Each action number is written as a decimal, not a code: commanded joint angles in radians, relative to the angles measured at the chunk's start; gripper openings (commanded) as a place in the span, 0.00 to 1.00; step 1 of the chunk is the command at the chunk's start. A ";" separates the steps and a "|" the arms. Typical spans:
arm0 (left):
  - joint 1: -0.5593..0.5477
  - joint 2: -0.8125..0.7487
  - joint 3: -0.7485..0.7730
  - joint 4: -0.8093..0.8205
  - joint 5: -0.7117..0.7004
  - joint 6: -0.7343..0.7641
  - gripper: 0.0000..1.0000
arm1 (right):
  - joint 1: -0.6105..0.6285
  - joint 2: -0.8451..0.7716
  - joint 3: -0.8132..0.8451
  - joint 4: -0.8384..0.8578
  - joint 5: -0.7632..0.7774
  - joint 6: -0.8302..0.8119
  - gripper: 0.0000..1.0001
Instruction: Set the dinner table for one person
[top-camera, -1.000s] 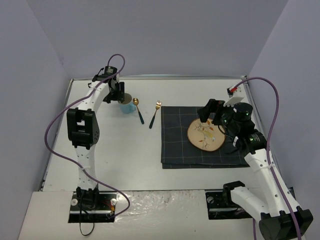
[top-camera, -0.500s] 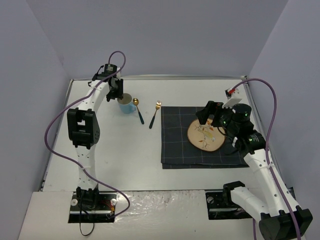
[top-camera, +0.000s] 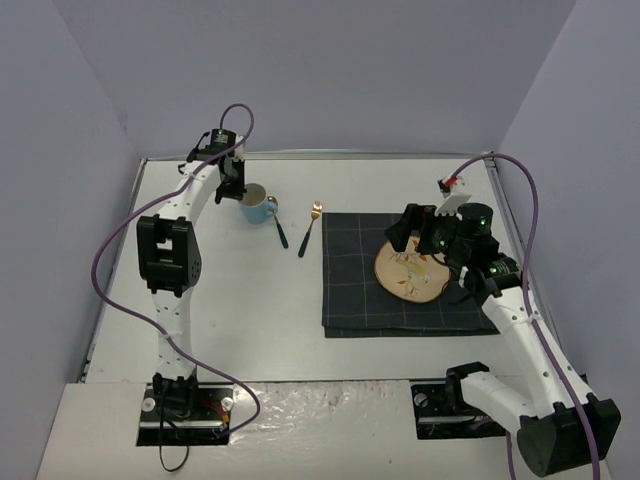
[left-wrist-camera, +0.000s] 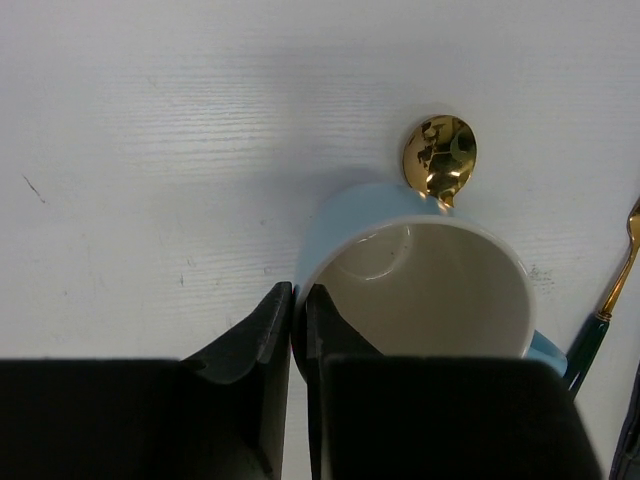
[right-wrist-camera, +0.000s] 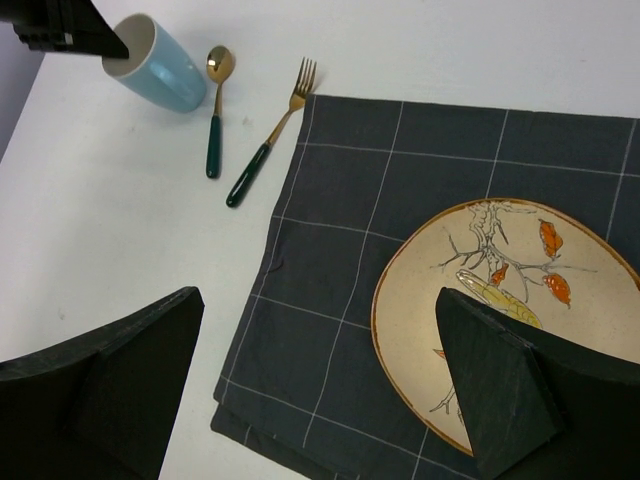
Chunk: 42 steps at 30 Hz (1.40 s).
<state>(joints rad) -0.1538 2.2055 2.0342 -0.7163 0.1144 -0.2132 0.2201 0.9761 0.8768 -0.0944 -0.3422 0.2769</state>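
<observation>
Left wrist view: the left gripper (left-wrist-camera: 299, 300) is pressed together on the wall of the pale blue ceramic mug (left-wrist-camera: 430, 290), one finger outside and one inside the cream-glazed hollow.
Dinner table: the large flat white rectangular tabletop with a thin metal rim (top-camera: 240, 310) lies under both arms and carries every item but the mug. It is matte, faintly grained and lightly scuffed.
Table handling: judged rigid and fixed, so it is a surface to set things on, not one to grip. Glazed ware would probably slide on it easily.
Mug place: held just above the table at the far left, upright, well apart from the cloth.
Mug handling: probably stiff, slick with glaze and breakable. A pinch on one thin wall may let it tilt, and its stub handle sits on the side away from the fingers.
Cutlery: a gold metal spoon with a dark green handle (top-camera: 278, 225) lies just beside the mug. A matching gold fork (top-camera: 309, 229) lies between the spoon and the cloth. Both are slim, hard and flat, and are best pinched across the handle.
Placemat: the dark navy grid-lined cloth placemat (top-camera: 350, 290) is soft and likely to wrinkle if dragged.
Plate: a round cream ceramic plate with an amber rim and leaf print (right-wrist-camera: 500, 300) rests on the right part of the placemat. It looks fragile, and its rim is the place to hold it.
Right gripper: the right gripper (right-wrist-camera: 310, 390) is spread wide above the plate's edge and holds nothing.
</observation>
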 joint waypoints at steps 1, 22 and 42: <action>-0.027 -0.151 0.026 0.002 0.009 -0.009 0.00 | 0.078 0.056 0.055 0.064 -0.032 -0.061 0.99; -0.315 -0.449 -0.081 -0.212 -0.030 -0.020 0.00 | 0.445 0.509 0.383 0.129 0.104 -0.370 0.84; -0.376 -0.431 -0.026 -0.256 -0.057 -0.026 0.00 | 0.529 0.631 0.454 0.136 0.166 -0.384 0.40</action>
<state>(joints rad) -0.5221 1.8263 1.9347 -1.0030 0.0526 -0.2210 0.7414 1.6310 1.2980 -0.0185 -0.2195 -0.0927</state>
